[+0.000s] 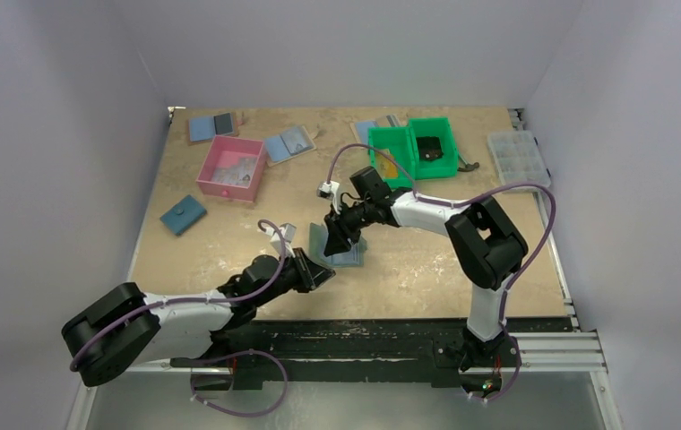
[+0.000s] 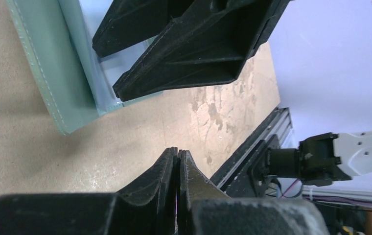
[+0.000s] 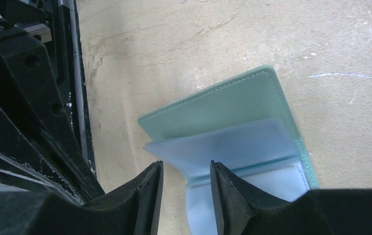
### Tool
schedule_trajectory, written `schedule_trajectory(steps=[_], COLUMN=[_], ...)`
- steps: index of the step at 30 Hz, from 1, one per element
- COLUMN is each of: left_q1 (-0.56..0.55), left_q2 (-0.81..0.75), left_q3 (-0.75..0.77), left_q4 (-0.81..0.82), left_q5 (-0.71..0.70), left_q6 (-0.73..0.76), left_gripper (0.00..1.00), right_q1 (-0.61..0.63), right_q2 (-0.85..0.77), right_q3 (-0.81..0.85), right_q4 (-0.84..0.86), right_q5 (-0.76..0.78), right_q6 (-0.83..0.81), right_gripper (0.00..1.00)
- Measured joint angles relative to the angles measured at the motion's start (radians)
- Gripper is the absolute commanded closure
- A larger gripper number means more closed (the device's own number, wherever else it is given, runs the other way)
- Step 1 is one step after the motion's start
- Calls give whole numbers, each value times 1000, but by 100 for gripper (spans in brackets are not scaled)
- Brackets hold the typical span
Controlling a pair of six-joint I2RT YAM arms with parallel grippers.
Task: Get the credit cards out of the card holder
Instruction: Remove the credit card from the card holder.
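Note:
The card holder [image 3: 223, 105] lies open on the table, grey-green outside with pale blue sleeves [image 3: 233, 147]. It shows in the top view [image 1: 351, 255] and at the upper left of the left wrist view [image 2: 52, 73]. My right gripper [image 3: 186, 169] is open just above the holder's near-left corner, jaws either side of the sleeve edge; it also shows from above [image 1: 337, 236]. My left gripper [image 2: 178, 152] is shut and empty, just off the holder's near corner [image 1: 322, 273]. No orange-yellow credit card shows in the holder. A small yellowish thing [image 1: 388, 167] lies in the green bin.
A green two-part bin [image 1: 400, 134] stands at the back, with a black object [image 1: 434, 148] in its right half. A pink box [image 1: 229, 168], a dark blue wallet [image 1: 183, 215], blue-grey folders [image 1: 211, 125] [image 1: 288, 143] and a clear organiser [image 1: 518, 157] lie around.

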Motion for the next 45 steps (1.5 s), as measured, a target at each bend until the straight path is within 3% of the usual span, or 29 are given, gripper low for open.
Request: schedule_trajectory(steps=[12, 15, 18, 20, 25, 31, 41, 45], left_q1=[-155, -177, -183, -183, -172, -138, -56, -39], left_q2=[53, 78, 97, 115, 254, 401, 415, 512], left_q3=[288, 341, 387, 427, 578, 647, 656, 740], left_q4=[-285, -348, -412, -455, -562, -650, -707, -779], left_q5=[-215, -274, -320, -348, -387, -388, -363, -340], left_q6=[282, 378, 457, 492, 487, 426, 334, 297], left_gripper=[80, 66, 40, 30, 31, 48, 44, 43], right_q1=[-74, -95, -124, -157, -262, -335, -336, -336], right_q2=[-58, -85, -108, -119, -143, -173, -174, -174], right_q3=[27, 28, 32, 33, 33, 33, 33, 33], right_q4=[-113, -134, -158, -171, -186, -194, -211, -216], right_q5=[-30, -31, -31, -30, -26, -26, -26, -26], right_q6=[-104, -121, -139, -150, -162, -173, -188, -189], right_gripper=[51, 51, 51, 51, 51, 51, 51, 51])
